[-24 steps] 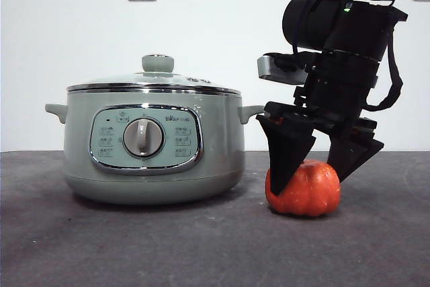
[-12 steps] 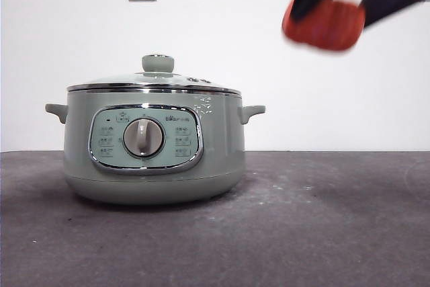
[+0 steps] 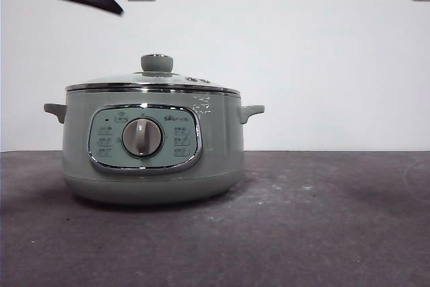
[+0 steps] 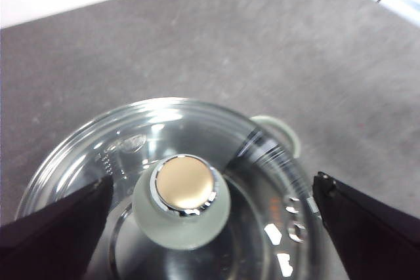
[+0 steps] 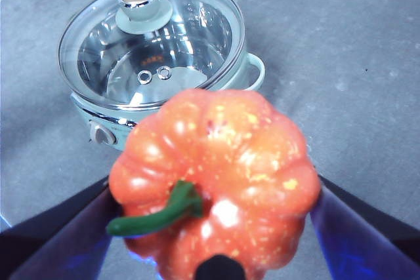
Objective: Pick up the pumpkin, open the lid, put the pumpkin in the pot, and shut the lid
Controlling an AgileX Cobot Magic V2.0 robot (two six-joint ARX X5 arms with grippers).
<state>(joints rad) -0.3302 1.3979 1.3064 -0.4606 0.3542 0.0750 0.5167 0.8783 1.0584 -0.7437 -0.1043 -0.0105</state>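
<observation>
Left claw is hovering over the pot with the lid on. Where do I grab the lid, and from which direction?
Grip the round knob at the centre of the lid, coming straight down from above. It is the tallest part; the rest is a shallow dome with two small fittings off to one side. The left claw hangs open with a jaw on either side of the knob, so lowering and closing should do it.

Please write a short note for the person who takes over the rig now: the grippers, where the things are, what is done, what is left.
Right gripper: shut on the pumpkin, held high, off to one side of the pot.
Left gripper: open, above the lid, jaws on either side of its knob, not touching.
Done: pumpkin picked up.
Left: lift the lid, which sits on the pot, put the pumpkin in, close the lid.
</observation>
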